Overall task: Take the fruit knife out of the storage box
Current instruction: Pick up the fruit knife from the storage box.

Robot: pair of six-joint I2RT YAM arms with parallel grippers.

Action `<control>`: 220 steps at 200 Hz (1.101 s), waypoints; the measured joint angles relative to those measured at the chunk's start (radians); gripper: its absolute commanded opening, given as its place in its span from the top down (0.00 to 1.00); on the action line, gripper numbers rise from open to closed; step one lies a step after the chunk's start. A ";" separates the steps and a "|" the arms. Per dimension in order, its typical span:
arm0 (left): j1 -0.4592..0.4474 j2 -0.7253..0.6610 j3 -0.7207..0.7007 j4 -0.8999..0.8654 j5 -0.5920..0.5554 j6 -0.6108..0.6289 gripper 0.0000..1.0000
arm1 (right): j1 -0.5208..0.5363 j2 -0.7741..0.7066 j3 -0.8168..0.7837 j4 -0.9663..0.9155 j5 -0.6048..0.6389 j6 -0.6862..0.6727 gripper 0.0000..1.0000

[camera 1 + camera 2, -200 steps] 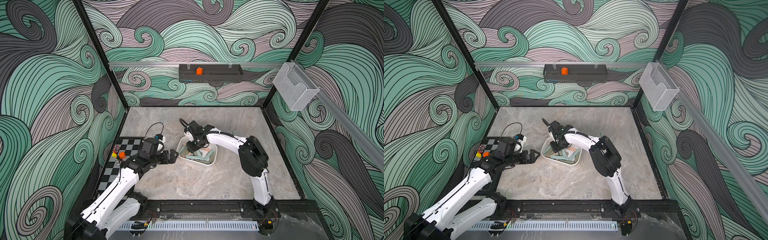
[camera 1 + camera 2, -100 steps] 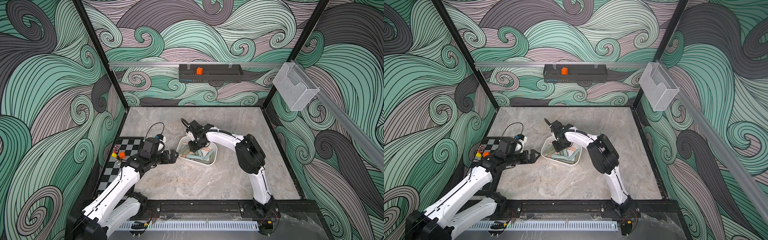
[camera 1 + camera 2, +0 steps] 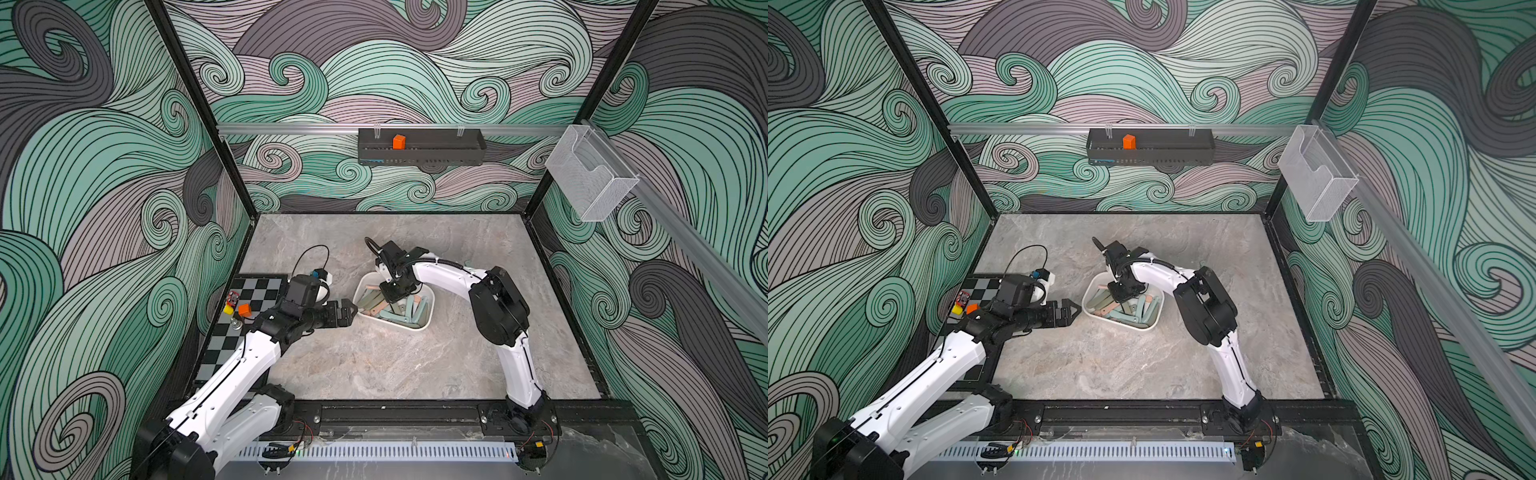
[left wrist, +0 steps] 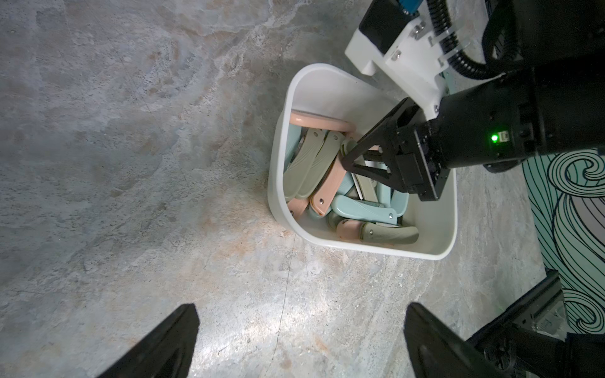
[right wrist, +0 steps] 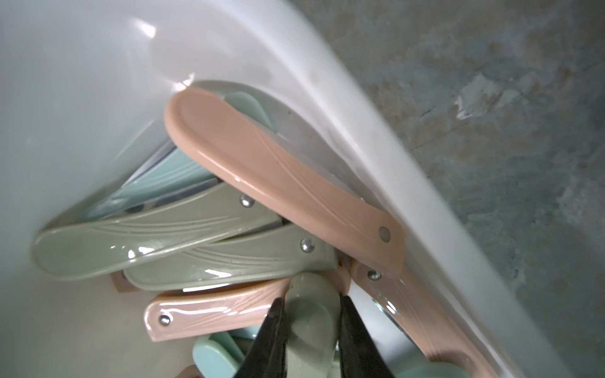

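Observation:
The white storage box (image 3: 399, 326) (image 3: 1129, 328) (image 4: 273, 183) (image 5: 98, 81) sits mid-table and holds several folded fruit knives in pink, sage green and pale blue. My right gripper (image 3: 392, 295) (image 3: 1120, 296) (image 4: 348, 160) (image 5: 309, 302) reaches down into the box. Its two black fingers press on both sides of the rounded end of a sage-green fruit knife (image 5: 311, 324) lying on the pile. My left gripper (image 3: 349, 312) (image 3: 1073, 311) (image 4: 301, 311) hovers just outside the box's left wall, open, with only bare table between its fingers.
A checkerboard mat (image 3: 257, 291) with small coloured pieces (image 3: 244, 309) lies at the left edge behind my left arm. On the back wall hangs a black slotted tray (image 3: 419, 151) with an orange cube (image 3: 399, 142). A clear mesh basket (image 3: 590, 178) hangs on the right wall.
The right gripper's jaws have closed in onto the sage-green knife inside the box. The left arm has stayed where it was, open.

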 measured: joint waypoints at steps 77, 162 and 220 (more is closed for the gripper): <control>0.000 -0.060 0.011 -0.024 0.098 -0.016 0.01 | 0.000 0.000 0.063 -0.071 0.020 0.000 0.74; 0.000 0.019 0.082 -0.010 0.148 -0.016 0.01 | -0.002 -0.022 0.063 -0.110 0.039 -0.004 0.72; 0.000 0.108 0.164 -0.012 0.186 0.008 0.01 | -0.030 -0.044 0.097 -0.131 0.035 -0.005 0.73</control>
